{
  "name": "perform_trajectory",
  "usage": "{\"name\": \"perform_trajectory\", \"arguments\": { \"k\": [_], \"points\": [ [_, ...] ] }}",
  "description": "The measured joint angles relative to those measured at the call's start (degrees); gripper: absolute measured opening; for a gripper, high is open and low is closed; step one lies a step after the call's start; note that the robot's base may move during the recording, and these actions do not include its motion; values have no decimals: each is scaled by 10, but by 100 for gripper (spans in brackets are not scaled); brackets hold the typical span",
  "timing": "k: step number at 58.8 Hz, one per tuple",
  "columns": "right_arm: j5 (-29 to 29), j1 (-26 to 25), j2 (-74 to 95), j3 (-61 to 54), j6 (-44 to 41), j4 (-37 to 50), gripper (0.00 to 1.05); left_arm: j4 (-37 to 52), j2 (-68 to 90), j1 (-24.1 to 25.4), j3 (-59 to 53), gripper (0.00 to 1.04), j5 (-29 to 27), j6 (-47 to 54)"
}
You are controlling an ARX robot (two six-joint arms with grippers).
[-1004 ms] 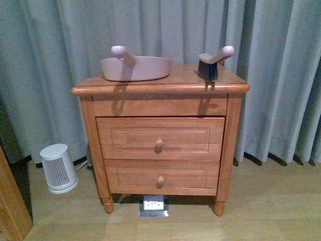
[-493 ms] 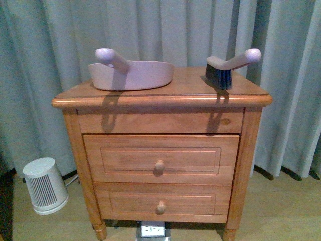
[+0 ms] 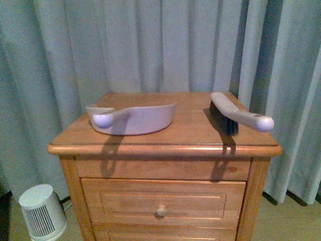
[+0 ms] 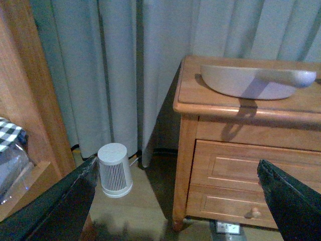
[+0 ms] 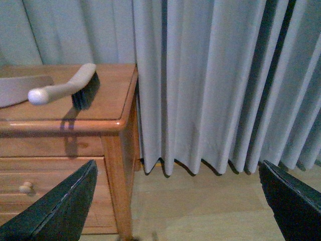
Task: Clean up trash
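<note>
Jaws stand wide apart and empty on the left gripper and the right gripper, each arm hanging low beside the nightstand. Over the past second the front view has risen and closed in. The surface, earlier seen almost edge-on, now shows from above, with the pink dustpan toward 9 o'clock and the brush toward 3 o'clock, well apart, handles toward the robot.

For the task the gain is small. The wood between the two tools carries no trash, and the crumpled paper ball shows in no view, though the dustpan's wall partly hides its inside.

Only the left wrist view shows a wooden frame with checked cloth beyond the white fan heater. The right wrist view shows the floor under the curtain, also without paper.
</note>
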Motion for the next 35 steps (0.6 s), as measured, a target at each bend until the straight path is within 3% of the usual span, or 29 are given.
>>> {"name": "perform_trajectory", "arguments": {
  "k": [12, 15, 20, 27, 35],
  "points": [
    [0, 0, 0, 0, 0, 0, 97, 0, 0, 0, 0, 97, 0, -1],
    [0, 0, 0, 0, 0, 0, 97, -35, 41, -1, 19, 97, 3, -24],
    [0, 0, 0, 0, 0, 0, 97, 0, 159, -3, 52, 97, 14, -15],
    [0, 0, 0, 0, 0, 0, 97, 30, 369, -32, 178, 97, -6, 45],
    [0, 0, 0, 0, 0, 0, 97, -40, 563, -94, 356, 97, -57, 97]
  ]
}}
